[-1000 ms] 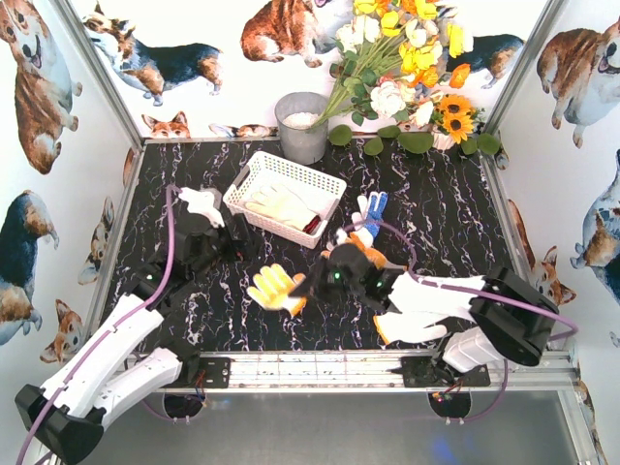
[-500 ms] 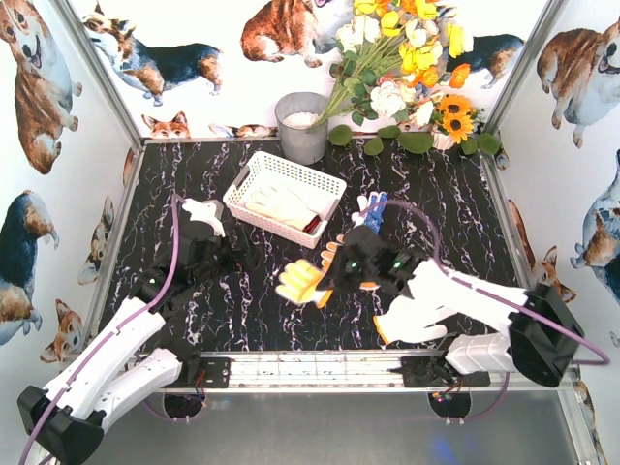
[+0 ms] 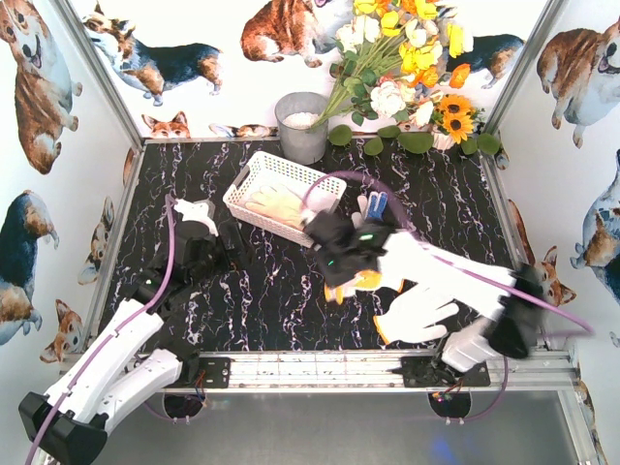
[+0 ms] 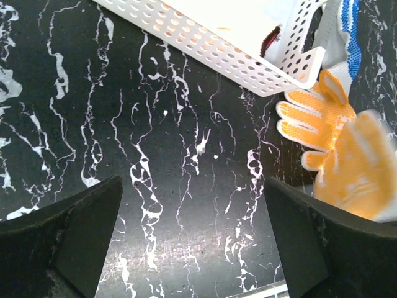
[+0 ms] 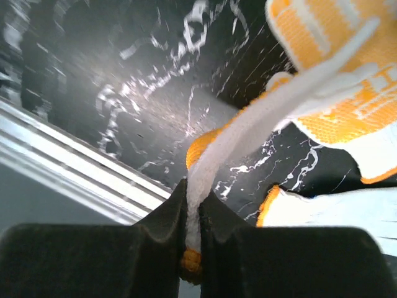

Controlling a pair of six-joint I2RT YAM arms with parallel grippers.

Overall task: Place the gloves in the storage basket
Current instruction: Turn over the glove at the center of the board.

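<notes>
The white lattice storage basket [image 3: 254,177] stands at the back middle with a cream glove [image 3: 276,203] inside; its corner shows in the left wrist view [image 4: 273,77]. My right gripper [image 3: 339,269] [image 5: 193,194] is shut on the cuff of a white and orange-yellow glove [image 5: 267,130] [image 3: 360,282], which hangs above the table just off the basket's near right corner; it is blurred in the left wrist view [image 4: 358,167]. Another orange-yellow glove [image 4: 310,118] lies by that corner. A white glove with blue palm [image 3: 373,205] lies to the right. My left gripper [image 3: 221,242] [image 4: 192,186] is open over bare table.
A white glove with orange cuff [image 3: 417,315] lies near the front rail [image 3: 320,366]. A round grey bucket [image 3: 302,126] and a bunch of flowers [image 3: 407,68] stand at the back. Printed walls close in the left and right sides.
My right gripper has carried the glove right and back, from the front middle to just off the basket's near right corner. My left gripper has drawn slightly toward me.
</notes>
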